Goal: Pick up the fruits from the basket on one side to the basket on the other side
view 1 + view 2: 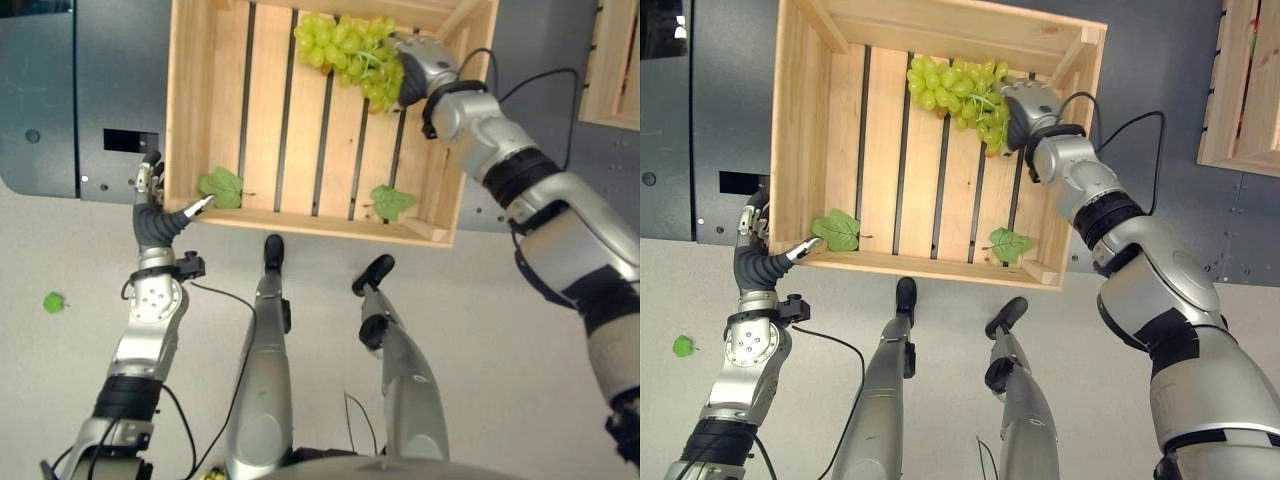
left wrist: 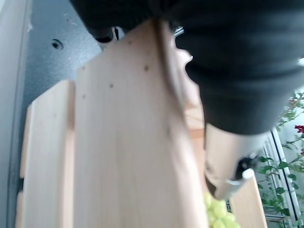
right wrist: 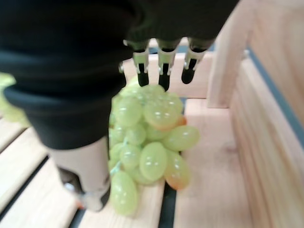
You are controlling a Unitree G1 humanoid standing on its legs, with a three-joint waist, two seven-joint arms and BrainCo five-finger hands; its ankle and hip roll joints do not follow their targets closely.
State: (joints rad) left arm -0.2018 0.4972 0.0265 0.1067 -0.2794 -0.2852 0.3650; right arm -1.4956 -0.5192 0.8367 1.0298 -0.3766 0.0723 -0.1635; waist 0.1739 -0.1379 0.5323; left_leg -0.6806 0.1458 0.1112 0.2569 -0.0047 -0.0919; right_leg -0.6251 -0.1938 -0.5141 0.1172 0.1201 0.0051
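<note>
I see my left hand [image 1: 765, 262] at the near left corner of the wooden crate [image 1: 815, 130], fingers spread beside its left wall. Inside lie two green leaves [image 1: 837, 230]. At the far right, my right hand [image 1: 1025, 108] is open at the green grape bunch [image 1: 955, 95] on the slats.

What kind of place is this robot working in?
Probably an indoor test or demo area, not a real orchard: a slatted wooden crate sits on a dark blue-grey table, holding green grapes and loose leaves under the right hand.
</note>
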